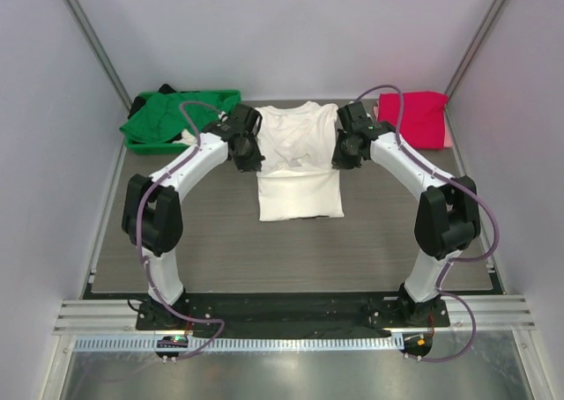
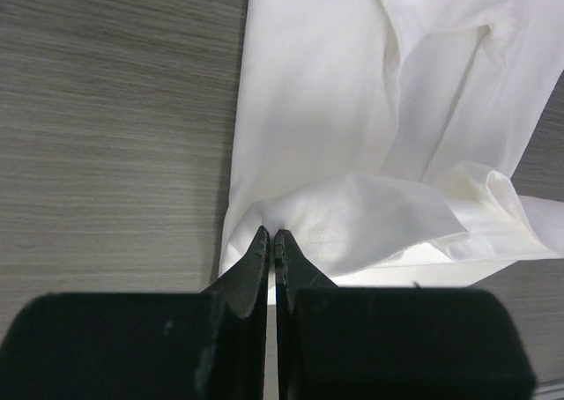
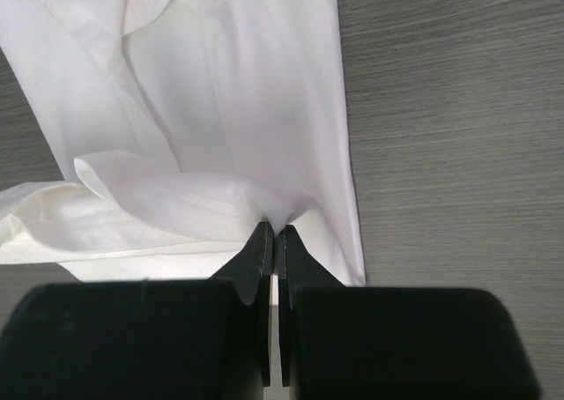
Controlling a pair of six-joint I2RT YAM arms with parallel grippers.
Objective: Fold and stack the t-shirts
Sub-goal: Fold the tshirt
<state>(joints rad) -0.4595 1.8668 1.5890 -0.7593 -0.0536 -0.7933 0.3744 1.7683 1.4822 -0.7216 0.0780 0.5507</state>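
Since both pairs of jaws are pressed tight on a pinch of white cloth, the crosswise fold of the white tee looks to be nearly done. The left gripper (image 2: 274,234) nips a stitched edge, probably the hem, at the shirt's left side. The right gripper (image 3: 273,228) does the same at the right side, and a loose flap arches from each pinch toward the middle.

The white t-shirt (image 1: 300,197) lies flat at the centre of the table (image 1: 220,259), between the two arms. Its long axis runs near to far, with the collar pointing at the far wall and the squared end toward the arm bases. The near part seems doubled, so I judge the bottom is meant to go up over the chest.

The next move calls for both grippers to lay the edge down in step and level, then release it, or the fold will skew.

A green t-shirt (image 1: 181,118) lies heaped at far left and a pink-red t-shirt (image 1: 414,118) lies at far right, both apart from the white one.
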